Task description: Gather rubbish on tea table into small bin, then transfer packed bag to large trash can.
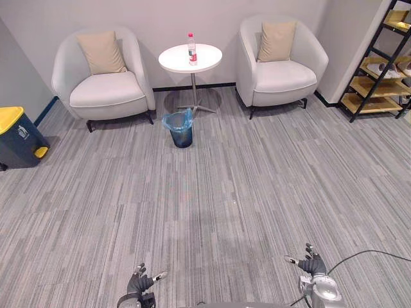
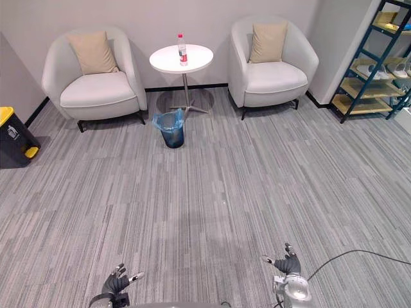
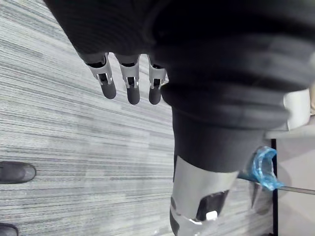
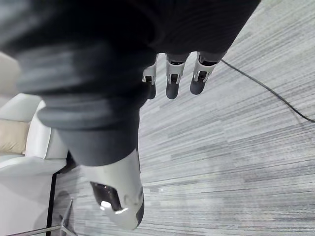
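I count two pale armchairs, the left armchair [image 1: 103,90] and the right armchair [image 1: 282,76]. Each holds one beige cushion, so two in all: the left cushion [image 1: 101,52] and the right cushion [image 1: 277,40]. There is one round white table [image 1: 207,59] with one bottle [image 1: 192,49] on it. One small bin [image 1: 180,131] lined in blue, one yellow-lidded trash can [image 1: 18,136], one shelf rack [image 1: 379,70].

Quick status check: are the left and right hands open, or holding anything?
Left hand: open, fingers relaxed, holding nothing.
Right hand: open, fingers relaxed, holding nothing.
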`<state>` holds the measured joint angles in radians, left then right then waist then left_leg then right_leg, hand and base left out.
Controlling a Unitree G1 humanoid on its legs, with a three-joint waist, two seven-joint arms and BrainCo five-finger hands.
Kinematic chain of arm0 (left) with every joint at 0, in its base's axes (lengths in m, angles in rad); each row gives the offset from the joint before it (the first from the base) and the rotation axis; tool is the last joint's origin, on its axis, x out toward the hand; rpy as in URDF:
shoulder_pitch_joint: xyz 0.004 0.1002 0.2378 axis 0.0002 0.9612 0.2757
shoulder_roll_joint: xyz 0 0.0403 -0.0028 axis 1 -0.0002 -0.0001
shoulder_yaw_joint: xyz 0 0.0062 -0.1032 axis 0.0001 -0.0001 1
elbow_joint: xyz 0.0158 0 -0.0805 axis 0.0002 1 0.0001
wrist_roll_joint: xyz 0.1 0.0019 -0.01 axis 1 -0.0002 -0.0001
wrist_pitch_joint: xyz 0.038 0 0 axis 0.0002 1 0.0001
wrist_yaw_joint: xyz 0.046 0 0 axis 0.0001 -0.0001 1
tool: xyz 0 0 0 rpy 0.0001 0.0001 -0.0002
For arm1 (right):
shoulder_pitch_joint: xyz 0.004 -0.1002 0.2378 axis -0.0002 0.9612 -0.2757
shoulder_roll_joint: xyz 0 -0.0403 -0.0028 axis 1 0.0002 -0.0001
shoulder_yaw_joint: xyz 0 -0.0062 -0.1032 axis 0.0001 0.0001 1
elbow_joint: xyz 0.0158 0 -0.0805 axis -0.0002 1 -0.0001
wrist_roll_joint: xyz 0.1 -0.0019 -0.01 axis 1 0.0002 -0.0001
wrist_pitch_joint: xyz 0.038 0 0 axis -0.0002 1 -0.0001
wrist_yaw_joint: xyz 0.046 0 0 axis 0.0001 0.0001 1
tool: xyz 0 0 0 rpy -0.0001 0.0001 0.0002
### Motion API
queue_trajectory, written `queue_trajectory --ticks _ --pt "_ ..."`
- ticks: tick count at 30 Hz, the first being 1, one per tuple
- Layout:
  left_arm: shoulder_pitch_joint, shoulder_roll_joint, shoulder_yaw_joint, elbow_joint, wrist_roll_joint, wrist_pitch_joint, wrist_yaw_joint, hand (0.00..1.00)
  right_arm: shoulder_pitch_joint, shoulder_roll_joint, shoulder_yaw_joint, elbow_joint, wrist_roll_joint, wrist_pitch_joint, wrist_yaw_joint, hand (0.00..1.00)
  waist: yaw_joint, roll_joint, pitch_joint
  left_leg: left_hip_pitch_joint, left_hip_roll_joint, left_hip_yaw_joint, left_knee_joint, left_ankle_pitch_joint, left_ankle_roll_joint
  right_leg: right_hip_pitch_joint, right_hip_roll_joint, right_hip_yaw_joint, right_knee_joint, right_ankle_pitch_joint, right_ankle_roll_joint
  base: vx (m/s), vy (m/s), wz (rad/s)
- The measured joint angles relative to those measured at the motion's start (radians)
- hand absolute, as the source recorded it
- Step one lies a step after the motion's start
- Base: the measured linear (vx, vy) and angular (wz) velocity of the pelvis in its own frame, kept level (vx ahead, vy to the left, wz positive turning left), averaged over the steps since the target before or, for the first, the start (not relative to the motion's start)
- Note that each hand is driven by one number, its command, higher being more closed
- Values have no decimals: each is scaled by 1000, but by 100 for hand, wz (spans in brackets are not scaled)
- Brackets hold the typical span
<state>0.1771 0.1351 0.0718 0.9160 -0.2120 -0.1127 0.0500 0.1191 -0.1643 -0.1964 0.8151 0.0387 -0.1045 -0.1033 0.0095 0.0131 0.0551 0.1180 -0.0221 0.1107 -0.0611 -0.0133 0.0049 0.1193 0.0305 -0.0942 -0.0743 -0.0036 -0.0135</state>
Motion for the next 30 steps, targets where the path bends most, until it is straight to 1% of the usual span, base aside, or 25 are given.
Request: queue_trajectory --ticks 3,9,16,23,30 --pt "0 -9 0 17 25 0 -6 0 0 1 0 15 0 1 1 0 0 0 1 2 0 -5 -8 6 -7 -1 0 -6 0 0 0 -17 -8 4" --pt "1 -14 -5 28 54 1 -6 0 6 3 -27 35 0 4 4 0 0 1 2 3 0 -10 -8 6 -7 1 0 -12 1 -1 1 -20 -7 2" --pt "1 -14 -39 28 58 1 -7 0 8 5 -32 35 0 4 12 0 0 -6 11 7 1 -7 -8 6 -7 4 1 -10 2 -2 1 -35 -7 -1" --pt "0 -13 -66 28 68 1 -7 0 24 7 -30 35 0 4 18 0 1 -6 12 8 3 5 -9 5 -9 1 2 8 2 -2 1 -21 -5 -5" --pt "-2 -11 -97 15 70 0 -8 0 26 10 -28 35 2 4 19 0 1 -8 13 -5 5 16 -10 -1 -9 -15 3 16 2 -12 16 -15 -7 -3"
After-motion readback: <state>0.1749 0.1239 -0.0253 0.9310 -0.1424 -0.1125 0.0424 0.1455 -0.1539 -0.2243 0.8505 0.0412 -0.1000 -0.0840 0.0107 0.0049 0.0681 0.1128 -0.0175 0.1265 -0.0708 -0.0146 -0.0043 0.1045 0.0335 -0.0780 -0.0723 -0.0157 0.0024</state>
